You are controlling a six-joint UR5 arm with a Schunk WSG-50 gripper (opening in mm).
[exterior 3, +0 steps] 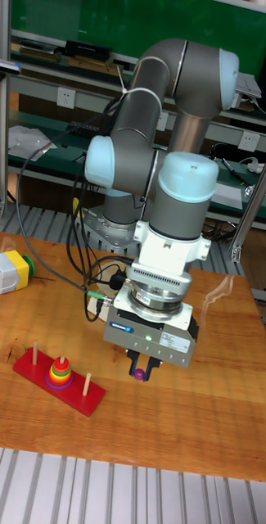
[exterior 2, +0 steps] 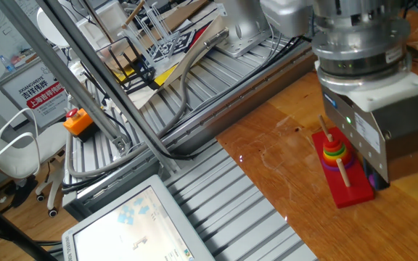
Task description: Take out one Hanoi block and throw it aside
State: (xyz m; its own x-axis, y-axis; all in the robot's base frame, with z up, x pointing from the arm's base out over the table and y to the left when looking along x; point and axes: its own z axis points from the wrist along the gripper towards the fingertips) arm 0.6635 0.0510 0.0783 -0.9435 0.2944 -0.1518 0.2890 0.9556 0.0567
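The Hanoi block (exterior 3: 139,374), a small purple ring, hangs just above the wooden table with my gripper (exterior 3: 144,368) shut on it. In the fixed view only a sliver of purple (exterior 2: 372,178) shows under the gripper body (exterior 2: 383,141), whose fingers are hidden. The red peg base (exterior 3: 34,370) lies to the left of the gripper, clear of it. Its middle peg carries a stack of red, yellow and green rings (exterior 3: 60,372), seen in the fixed view as the ring stack (exterior 2: 333,153).
A grey and yellow box with a green button (exterior 3: 8,270) stands at the table's far left. Cables (exterior 3: 83,278) trail from the arm base across the wood. An orange-topped box (exterior 2: 78,122) and a monitor (exterior 2: 129,228) sit beyond the table edge on the metal frame.
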